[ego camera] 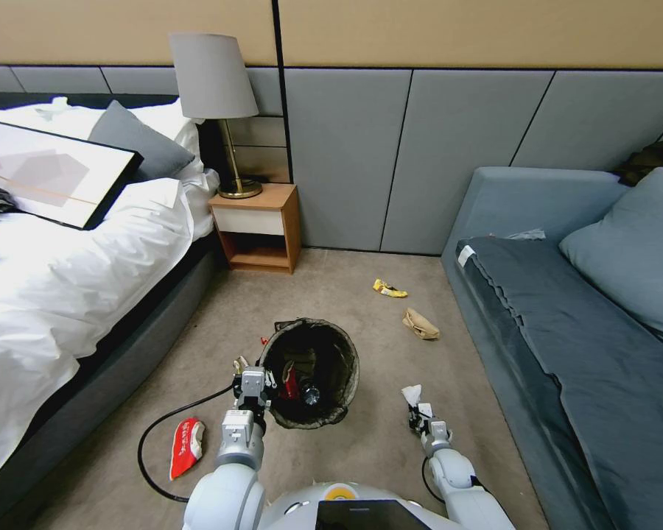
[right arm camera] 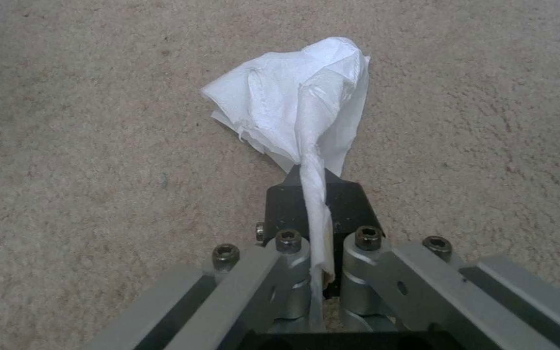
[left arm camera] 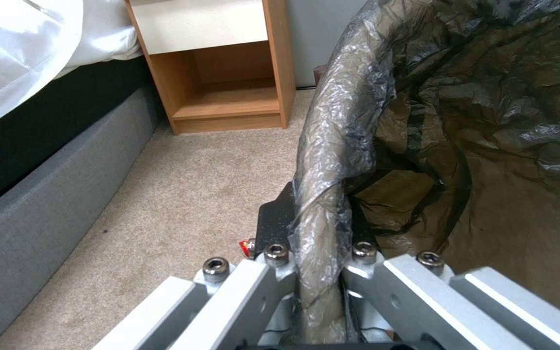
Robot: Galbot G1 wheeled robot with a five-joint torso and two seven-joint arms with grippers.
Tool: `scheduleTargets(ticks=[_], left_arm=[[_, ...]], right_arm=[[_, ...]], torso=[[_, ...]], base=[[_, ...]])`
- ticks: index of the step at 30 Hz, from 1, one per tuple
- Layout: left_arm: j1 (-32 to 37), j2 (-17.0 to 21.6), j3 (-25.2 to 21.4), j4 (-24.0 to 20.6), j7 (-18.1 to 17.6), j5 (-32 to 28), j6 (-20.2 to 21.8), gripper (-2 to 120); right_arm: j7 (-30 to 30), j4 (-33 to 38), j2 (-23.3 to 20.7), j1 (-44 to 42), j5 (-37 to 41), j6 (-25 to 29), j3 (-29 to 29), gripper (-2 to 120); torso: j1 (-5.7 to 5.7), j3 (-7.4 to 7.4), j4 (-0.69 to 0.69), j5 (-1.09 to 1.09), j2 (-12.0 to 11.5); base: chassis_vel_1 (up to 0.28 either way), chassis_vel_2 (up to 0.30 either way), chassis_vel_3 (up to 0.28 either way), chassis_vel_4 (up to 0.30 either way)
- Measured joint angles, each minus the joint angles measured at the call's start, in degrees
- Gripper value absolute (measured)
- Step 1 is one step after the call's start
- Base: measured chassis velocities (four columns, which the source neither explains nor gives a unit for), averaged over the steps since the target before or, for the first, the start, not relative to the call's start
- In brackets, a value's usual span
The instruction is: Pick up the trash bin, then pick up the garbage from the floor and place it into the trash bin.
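The trash bin (ego camera: 344,372), lined with a dark bag, is held tilted over the carpet, and some litter lies inside it. My left gripper (ego camera: 255,388) is shut on its near-left rim; the left wrist view shows the bag-wrapped rim (left arm camera: 332,146) pinched in that gripper (left arm camera: 319,233). Right of the bin, my right gripper (ego camera: 420,417) is shut on a white tissue (ego camera: 412,394), which stands up crumpled (right arm camera: 293,112) from that gripper (right arm camera: 312,194) just above the carpet. More garbage lies on the floor: a yellow wrapper (ego camera: 389,288), crumpled brown paper (ego camera: 421,324) and a red-and-white wrapper (ego camera: 186,445).
A bed (ego camera: 66,258) runs along the left and a blue-grey sofa (ego camera: 567,331) along the right. A wooden nightstand (ego camera: 258,228) with a lamp (ego camera: 217,96) stands at the back wall. A black cable (ego camera: 149,442) loops above the carpet beside my left arm.
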Motion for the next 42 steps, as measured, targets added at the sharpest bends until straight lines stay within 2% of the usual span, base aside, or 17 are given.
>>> scheduleTargets(ticks=[6,14,15,17,18,19,21,23,26,29,30,31,32,34,42], left_arm=[[-0.1,0.0,0.1,0.0,0.0,-0.1,0.0,0],[-0.2,0.1,0.3,0.5,0.0,-0.1,0.0,0],[-0.2,0.1,0.3,0.6,0.0,-0.1,0.0,0],[-0.2,0.1,0.3,0.7,0.0,-0.1,0.0,0],[-0.2,0.1,0.3,0.7,0.0,-0.1,0.0,0],[-0.2,0.2,0.4,0.8,0.0,-0.1,0.0,0],[-0.3,0.2,0.6,1.1,0.0,-0.1,-0.1,0],[-0.3,0.2,0.7,1.3,0.0,-0.1,-0.1,0],[-0.4,0.2,1.1,1.8,0.1,-0.2,-0.2,0],[-0.5,0.3,1.1,1.9,0.2,-0.3,-0.1,0],[-0.6,0.4,1.1,2.0,0.2,-0.5,-0.1,0],[-0.7,0.4,1.1,2.1,0.3,-0.6,-0.1,0],[-0.7,0.4,1.1,2.1,0.3,-0.6,-0.1,0],[-0.7,0.4,1.3,2.1,0.3,-0.6,-0.1,0],[-0.8,0.3,1.4,2.2,0.4,-0.5,0.0,0]], right_arm=[[0.0,2.4,-0.1,-0.7,-0.6,0.8,0.2,0],[0.3,13.3,-0.2,-4.2,-0.8,3.2,-0.9,0],[0.3,15.3,-0.2,-4.7,-0.8,4.1,-1.1,0],[-1.0,21.7,0.0,-5.9,-0.2,9.4,-1.9,0],[-1.0,21.7,0.0,-5.9,-0.2,9.4,-1.9,0],[-2.3,24.2,0.1,-6.2,0.2,12.3,-2.3,0],[-6.7,29.5,0.2,-6.7,1.2,17.8,-2.9,0],[-8.2,31.4,0.2,-6.9,1.8,19.0,-3.2,0],[-14.6,38.6,-0.3,-8.3,5.1,22.5,-4.8,0],[-16.2,40.0,-0.5,-8.7,5.7,23.4,-5.2,0],[-19.9,42.3,-1.0,-9.5,7.0,24.7,-5.9,0],[-28.6,45.8,-2.5,-11.2,8.8,26.0,-7.2,0],[-28.6,45.8,-2.5,-11.2,8.8,26.0,-7.2,0],[-33.7,47.0,-4.4,-11.7,9.1,25.9,-9.2,0],[-35.0,44.0,-5.8,-10.3,7.1,25.1,-13.5,0]], torso=[[0.00,0.00,0.00,0.00,0.0],[0.00,0.00,0.00,-0.01,0.0],[0.00,0.00,-0.01,-0.01,0.0],[0.00,0.00,0.02,-0.01,0.0],[0.00,0.00,0.02,-0.01,0.0],[0.00,0.00,-0.01,-0.01,0.0],[0.00,0.00,0.01,0.00,0.0],[0.00,0.00,0.01,-0.03,0.0],[0.00,0.00,0.00,-0.01,0.0],[0.00,0.00,0.00,-0.01,0.0],[0.00,0.00,0.00,0.00,0.0],[0.00,0.00,0.00,0.00,0.0],[0.00,0.00,0.00,0.00,0.0],[0.00,0.00,0.00,0.00,0.0],[0.00,0.00,0.00,0.00,0.0]], base=[[0.000,0.000,0.000,0.000],[0.000,0.000,0.000,0.000],[0.000,0.000,0.000,0.000],[0.000,0.000,0.000,0.000],[0.000,0.000,0.000,0.000],[0.000,0.000,0.000,0.000],[0.000,0.000,0.000,0.000],[0.000,0.000,0.000,0.000],[0.000,0.000,0.000,0.000],[0.000,0.000,0.000,0.000],[0.000,0.000,0.000,0.000],[0.000,0.000,0.000,0.000],[0.000,0.000,0.000,0.000],[0.000,0.000,0.000,0.000],[0.000,0.000,0.000,0.000]])
